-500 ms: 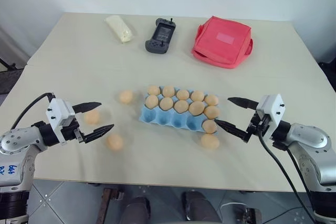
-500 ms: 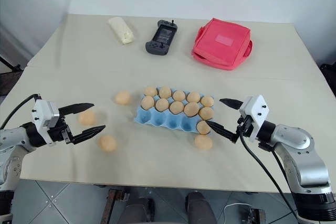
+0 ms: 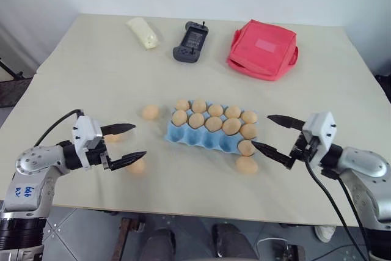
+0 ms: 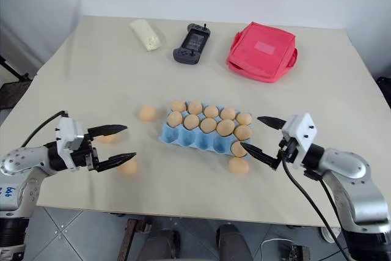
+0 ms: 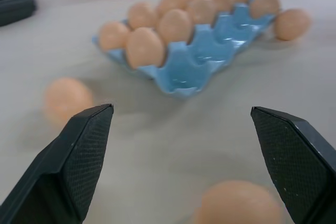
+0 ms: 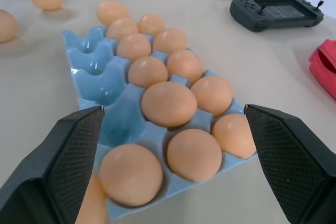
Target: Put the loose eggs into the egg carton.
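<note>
The light blue egg carton (image 3: 201, 138) lies mid-table; its two back rows hold eggs, and one egg sits in the right cup of its front row (image 3: 246, 147). Loose eggs lie on the table: one left of the carton (image 3: 150, 112), one by its front right corner (image 3: 247, 164), and one near the front edge (image 3: 138, 166). Another (image 4: 105, 139) is mostly hidden behind my left gripper. My left gripper (image 3: 140, 140) is open and empty, its lower finger just over the near egg (image 5: 239, 203). Right of the carton (image 6: 113, 93), my right gripper (image 3: 259, 130) is open and empty.
At the back of the table lie a red fabric bag (image 3: 263, 50), a dark game controller (image 3: 189, 42) and a white packet (image 3: 142, 32). The table's front edge runs just below both grippers.
My left gripper has moved to the right, toward the loose eggs and the carton, still open. The right gripper has held its place. The view has shifted slightly.
</note>
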Tool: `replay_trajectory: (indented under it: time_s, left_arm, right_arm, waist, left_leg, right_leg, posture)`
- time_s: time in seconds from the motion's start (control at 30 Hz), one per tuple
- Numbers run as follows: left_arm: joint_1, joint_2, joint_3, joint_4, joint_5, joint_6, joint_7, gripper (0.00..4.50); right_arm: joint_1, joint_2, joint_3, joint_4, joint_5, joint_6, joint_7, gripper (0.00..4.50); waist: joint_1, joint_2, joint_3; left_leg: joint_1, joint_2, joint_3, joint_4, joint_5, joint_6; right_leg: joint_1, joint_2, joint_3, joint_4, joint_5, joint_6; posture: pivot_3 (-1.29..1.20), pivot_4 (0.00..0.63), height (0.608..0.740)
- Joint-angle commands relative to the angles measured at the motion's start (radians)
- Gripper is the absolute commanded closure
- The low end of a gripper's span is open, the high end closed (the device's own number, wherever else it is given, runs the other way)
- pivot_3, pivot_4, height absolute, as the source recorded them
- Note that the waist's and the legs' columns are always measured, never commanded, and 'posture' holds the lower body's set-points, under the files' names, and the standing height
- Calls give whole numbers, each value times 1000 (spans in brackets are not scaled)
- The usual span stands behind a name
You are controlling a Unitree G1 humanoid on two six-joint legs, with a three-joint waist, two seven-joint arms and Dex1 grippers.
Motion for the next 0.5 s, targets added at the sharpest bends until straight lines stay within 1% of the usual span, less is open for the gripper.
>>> replay_trajectory:
  time_s: [0.03,0.13,0.2,0.27,0.5]
  left_arm:
    - [-13,19,-70,-53,19,-45,-81,32]
    - [-16,16,-128,-36,56,-90,-127,32]
    - [-22,12,-154,-15,75,-117,-144,32]
    - [-30,10,-160,0,78,-125,-147,32]
    - [-43,11,-150,23,74,-130,-127,32]
  right_arm:
    - [115,-43,-127,-94,40,16,29,15]
    - [263,-54,-167,-126,27,-8,82,15]
    - [319,-45,-145,-121,-3,-46,99,15]
    - [325,-32,-114,-116,-16,-62,95,15]
    - [208,71,69,-74,-33,27,-17,15]
  waist:
    - [6,0,0]
    - [7,0,0]
    - [6,0,0]
    - [-3,0,0]
    - [-16,-1,1]
  left_leg:
    - [0,0,0,0,0,0]
    - [0,-1,0,0,0,0]
    - [1,0,1,0,0,1]
    - [2,0,4,0,0,1]
    - [5,0,8,0,6,3]
  right_leg:
    - [0,0,0,0,0,0]
    - [1,0,0,-2,0,0]
    - [2,1,0,-2,0,0]
    - [2,2,0,-2,0,0]
    - [2,1,3,1,4,-3]
  posture:
    - [0,150,740]
    - [0,150,740]
    - [0,150,740]
    - [0,150,740]
    - [0,150,740]
